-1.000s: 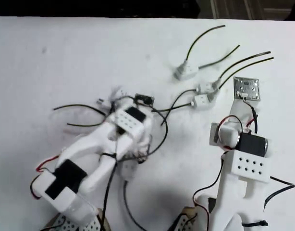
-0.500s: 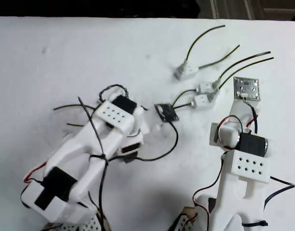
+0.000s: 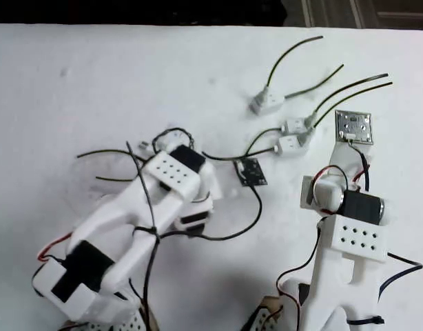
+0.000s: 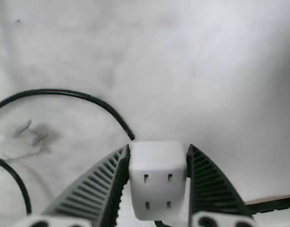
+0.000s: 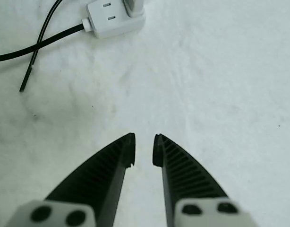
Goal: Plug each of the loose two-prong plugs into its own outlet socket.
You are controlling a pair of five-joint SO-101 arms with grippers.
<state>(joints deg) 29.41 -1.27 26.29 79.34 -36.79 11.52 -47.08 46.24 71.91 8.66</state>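
I see a big white desk (image 3: 74, 69) with two robot arms on it. The left arm (image 3: 122, 221) leans in over the middle, and the right arm (image 3: 349, 241) stands by the near right side.

The left gripper (image 4: 157, 149) is closed onto a white socket block (image 4: 157, 179). One jaw presses on each flat side, and the face with the little slots is free. A black cord (image 4: 79, 97) curls on the desk just behind it.

The right gripper (image 5: 144, 142) is open only a crack and holds nothing. It hangs over bare desk. A second socket block (image 5: 114, 16) with its own cord lies well ahead of it.

A small black piece (image 3: 251, 171) on a cord between the two arms is the left arm's wrist camera.

I think the block is light, hard and smooth, so it could slip or twist if a plug gets pushed in. Holding it by the flat sides looks best to me. The cord is bendy and may tug it sideways.
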